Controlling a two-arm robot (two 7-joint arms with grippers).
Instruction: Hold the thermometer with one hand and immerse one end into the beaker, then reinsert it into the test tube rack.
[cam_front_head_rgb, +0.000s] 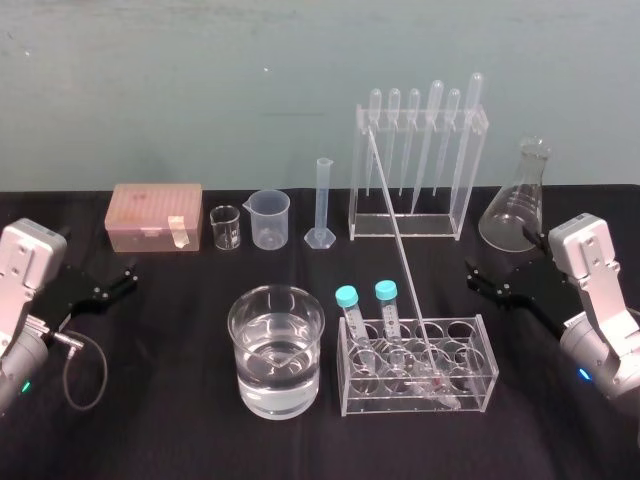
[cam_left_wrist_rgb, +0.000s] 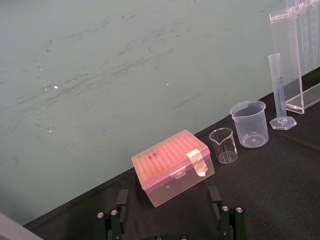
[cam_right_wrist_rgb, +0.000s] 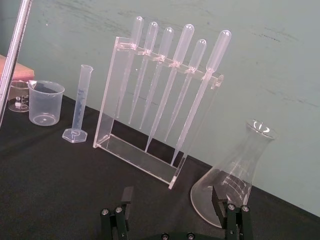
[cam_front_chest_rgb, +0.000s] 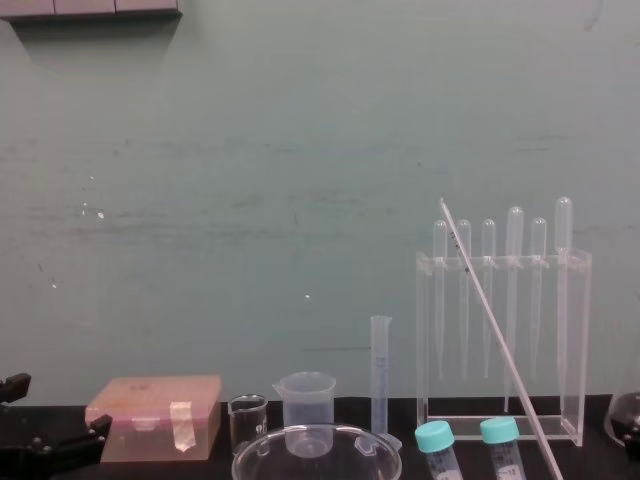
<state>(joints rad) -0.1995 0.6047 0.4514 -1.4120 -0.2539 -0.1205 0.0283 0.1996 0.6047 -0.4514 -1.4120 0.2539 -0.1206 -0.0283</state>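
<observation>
The thermometer (cam_front_head_rgb: 405, 260) leans between the spread left gripper (cam_front_head_rgb: 125, 277) and spread right gripper (cam_front_head_rgb: 480, 280), untouched.

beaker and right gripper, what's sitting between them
In the head view, the low tube rack stands between them, holding two blue-capped tubes and the leaning thermometer.

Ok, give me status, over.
Left end effector open, table's left; right end effector open, table's right. Thermometer leans in test tube rack, untouched. Capped tubes beside it; beaker left of rack.
</observation>
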